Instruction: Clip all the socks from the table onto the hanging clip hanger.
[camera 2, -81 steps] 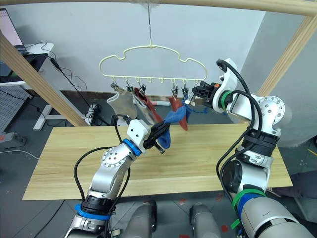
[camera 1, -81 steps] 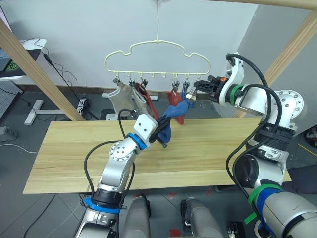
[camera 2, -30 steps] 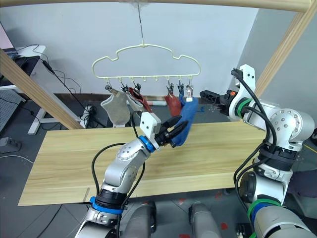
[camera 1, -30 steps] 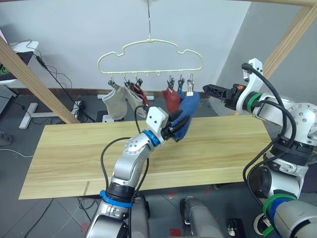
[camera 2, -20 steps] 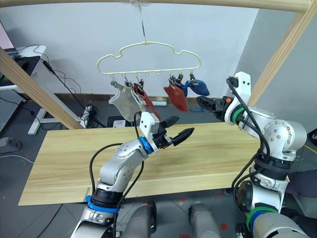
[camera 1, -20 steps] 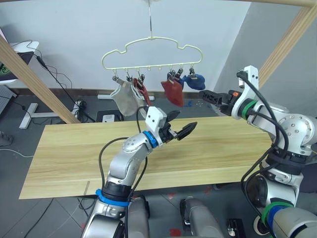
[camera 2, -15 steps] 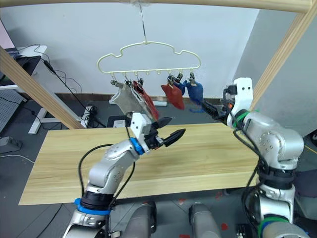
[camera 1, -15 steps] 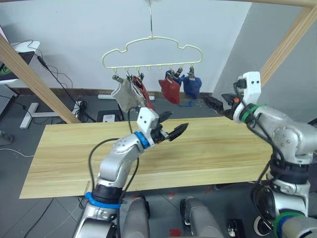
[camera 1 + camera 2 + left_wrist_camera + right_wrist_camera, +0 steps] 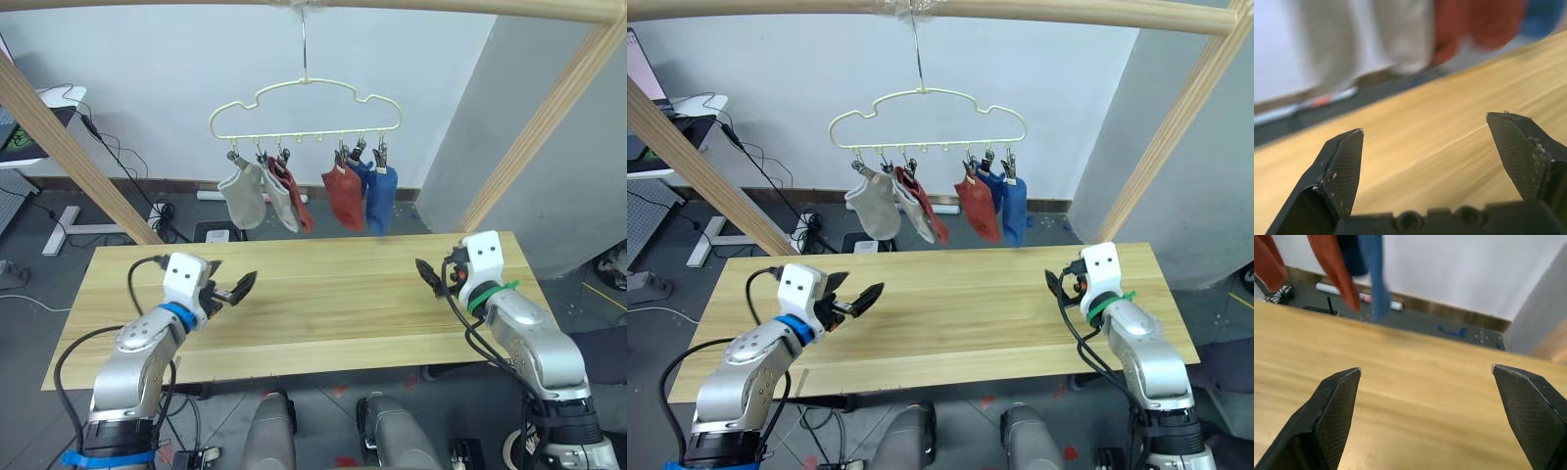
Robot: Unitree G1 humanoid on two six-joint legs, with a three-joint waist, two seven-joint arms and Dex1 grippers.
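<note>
Left eye view, 6 socks (image 9: 345, 195) clipped on clip hanger (image 9: 306, 105), left claw (image 9: 233, 289) released, right claw (image 9: 1425, 396) released

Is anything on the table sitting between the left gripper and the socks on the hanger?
Nothing visible does. The table lies bare between the open left gripper and the socks, which all hang clipped on the clip hanger above the table's far edge.

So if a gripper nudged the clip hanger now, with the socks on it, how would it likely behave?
The clip hanger hangs by a single hook from the pole, so it would probably swing and twist rather than resist. Its thin wire frame looks light. The socks drape limply from the clips, so they would likely sway along.
</note>
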